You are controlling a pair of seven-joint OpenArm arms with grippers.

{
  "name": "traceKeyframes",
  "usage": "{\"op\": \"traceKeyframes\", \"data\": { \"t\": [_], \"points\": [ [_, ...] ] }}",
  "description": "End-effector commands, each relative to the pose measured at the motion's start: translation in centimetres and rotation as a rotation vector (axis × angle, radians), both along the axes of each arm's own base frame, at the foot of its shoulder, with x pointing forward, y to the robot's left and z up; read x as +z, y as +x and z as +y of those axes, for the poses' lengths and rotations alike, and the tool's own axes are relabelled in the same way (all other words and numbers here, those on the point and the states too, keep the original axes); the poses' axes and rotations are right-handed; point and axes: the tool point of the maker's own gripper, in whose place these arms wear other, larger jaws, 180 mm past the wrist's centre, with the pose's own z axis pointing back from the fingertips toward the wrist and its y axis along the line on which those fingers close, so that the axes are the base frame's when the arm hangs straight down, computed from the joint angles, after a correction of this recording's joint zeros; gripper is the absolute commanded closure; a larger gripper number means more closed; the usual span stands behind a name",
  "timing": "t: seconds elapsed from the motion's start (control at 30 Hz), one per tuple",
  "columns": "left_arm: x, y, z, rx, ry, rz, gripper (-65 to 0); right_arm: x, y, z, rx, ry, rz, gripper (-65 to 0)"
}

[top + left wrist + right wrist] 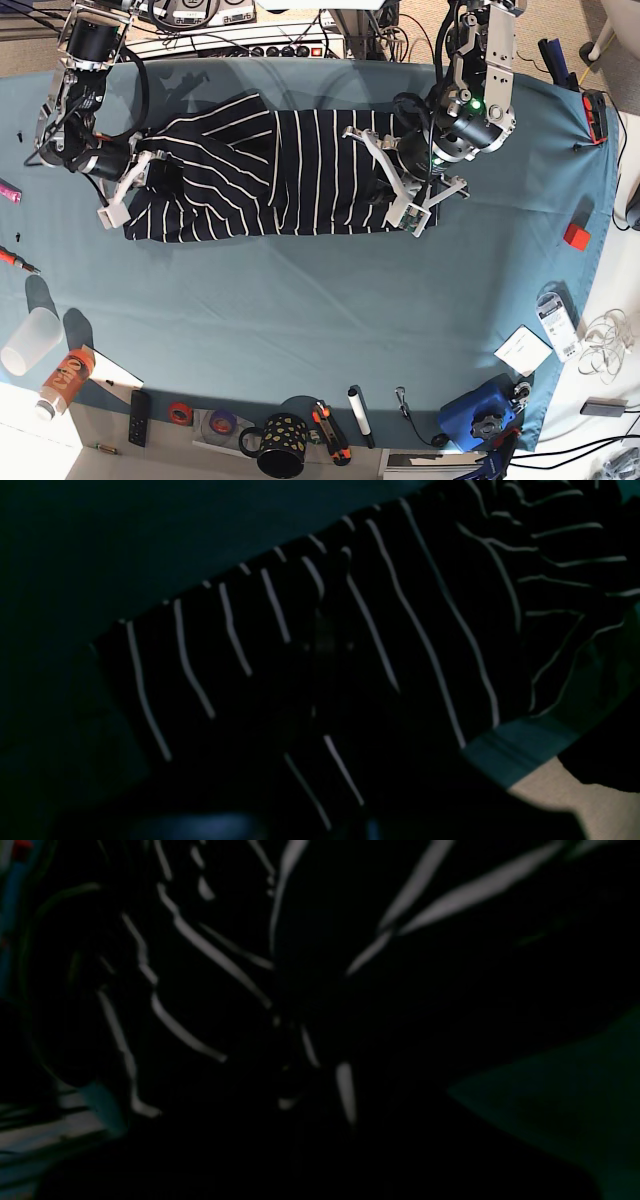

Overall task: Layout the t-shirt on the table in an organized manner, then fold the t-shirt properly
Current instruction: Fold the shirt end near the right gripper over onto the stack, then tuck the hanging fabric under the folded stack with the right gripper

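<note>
The dark t-shirt (290,170) with thin white stripes lies spread lengthwise across the back half of the teal table (330,320), still wrinkled and bunched at its left end. At the shirt's right end in the base view, my left gripper (405,195) is shut above the t-shirt. Its wrist view shows striped cloth (400,605) lying fairly flat below the dark jaws. My right gripper (130,190) is at the shirt's left end. In its wrist view the stripes (200,955) draw together at the jaws, pinched on the fabric.
Along the front edge stand a clear cup (30,340), an orange bottle (62,380), a remote (140,417), a dotted black mug (280,445) and a marker (358,412). A red block (576,236), a paper card (524,350) and a blue device (478,412) sit at the right.
</note>
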Motion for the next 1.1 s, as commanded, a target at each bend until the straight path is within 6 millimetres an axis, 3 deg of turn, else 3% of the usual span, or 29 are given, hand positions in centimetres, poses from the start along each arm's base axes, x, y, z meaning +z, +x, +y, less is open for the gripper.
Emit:
{"op": "traceKeyframes", "data": {
  "t": [0.0, 0.17, 0.27, 0.33, 0.43, 0.57, 0.83, 0.93, 1.07],
  "points": [
    [1.1, 0.4, -0.2, -0.002, -0.019, -0.034, 0.0, -0.4, -0.8, -4.0, -0.019, -0.168, 0.062, 0.0],
    [1.0, 0.1, -0.5, -0.012, -0.032, -0.012, 0.0, 3.9, 1.9, -10.8, -0.145, -0.34, -0.056, 0.0],
    [1.0, 0.0, -0.6, -0.015, -0.045, -0.01, 0.0, 6.1, 2.5, -14.2, -0.214, -0.422, -0.084, 0.0],
    [1.0, 0.0, -0.6, -0.015, -0.044, -0.009, 0.0, 6.9, 2.5, -15.8, -0.251, -0.466, -0.075, 0.0],
    [1.0, 0.0, -0.6, -0.015, -0.043, -0.009, 0.0, 7.1, 2.0, -16.5, -0.265, -0.523, -0.041, 0.0],
    [0.7, -0.2, -0.5, -0.019, -0.033, 0.007, 0.0, 7.8, 1.9, -14.9, -0.203, -0.582, -0.056, 0.0],
    [-0.7, -0.6, 1.1, 0.004, 0.064, 0.064, 0.0, 9.4, 1.7, -6.3, 0.039, -0.646, -0.158, 0.0],
    [-1.0, -0.3, 2.4, 0.04, 0.078, 0.077, 0.0, 9.7, 1.3, -3.6, 0.128, -0.691, -0.177, 0.0],
    [-1.0, 0.3, 5.0, 0.115, 0.076, 0.079, 0.0, 11.8, 1.7, -0.6, 0.204, -0.736, -0.28, 0.0]
  ]
}}
